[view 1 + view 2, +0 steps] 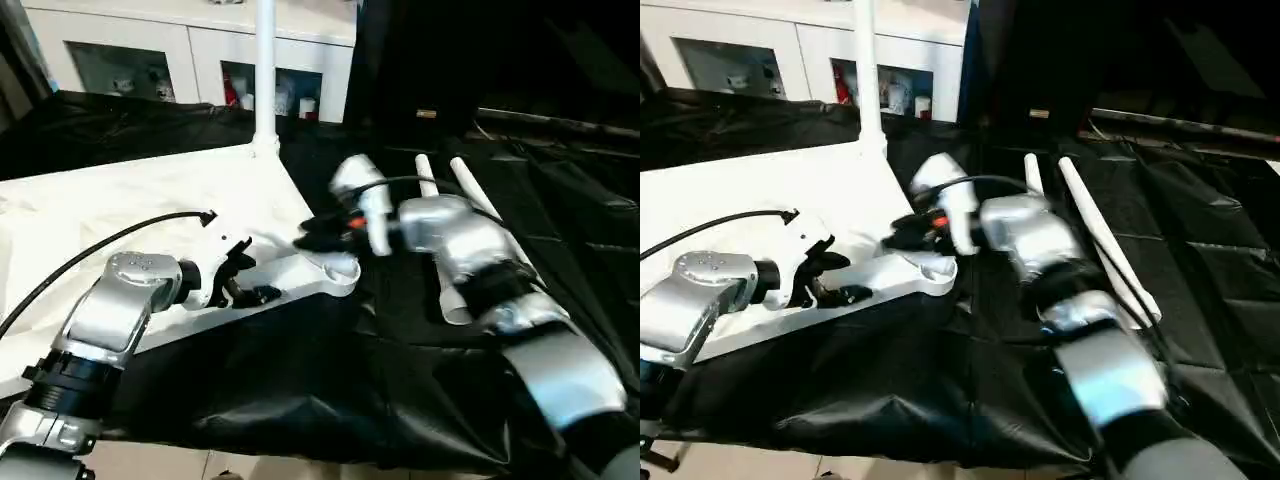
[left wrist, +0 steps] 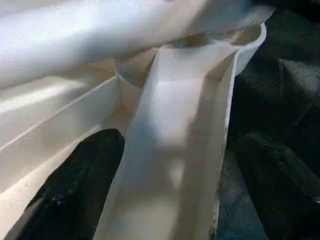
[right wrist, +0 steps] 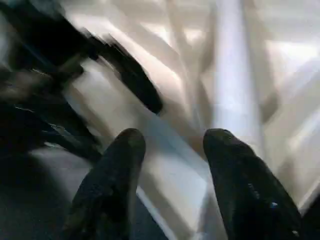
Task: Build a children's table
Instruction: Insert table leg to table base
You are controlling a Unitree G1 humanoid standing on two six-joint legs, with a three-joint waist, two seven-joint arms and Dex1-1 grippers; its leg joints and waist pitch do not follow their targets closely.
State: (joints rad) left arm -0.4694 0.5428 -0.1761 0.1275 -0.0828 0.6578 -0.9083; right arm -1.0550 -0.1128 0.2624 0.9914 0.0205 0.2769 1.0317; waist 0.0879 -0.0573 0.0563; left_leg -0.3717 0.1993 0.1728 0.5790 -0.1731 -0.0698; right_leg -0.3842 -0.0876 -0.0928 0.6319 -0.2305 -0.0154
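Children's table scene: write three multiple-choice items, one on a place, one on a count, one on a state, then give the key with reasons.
1. Where do the loose legs lie?
A. On the black sheet on the robot's right
B. On the cabinet
C. In the left gripper

2. How many legs stand upright in the table top?
A. None
B. One
C. Three

3. How is the left gripper set?
A. Open, its fingers either side of the top's edge rib
B. Shut on a leg
C. Shut on a cable

Key: 1 A, the tubes rest on the black sheet. 2 B, one upright leg rises at the far corner. 3 A, the left wrist view shows the rib between spread fingers.
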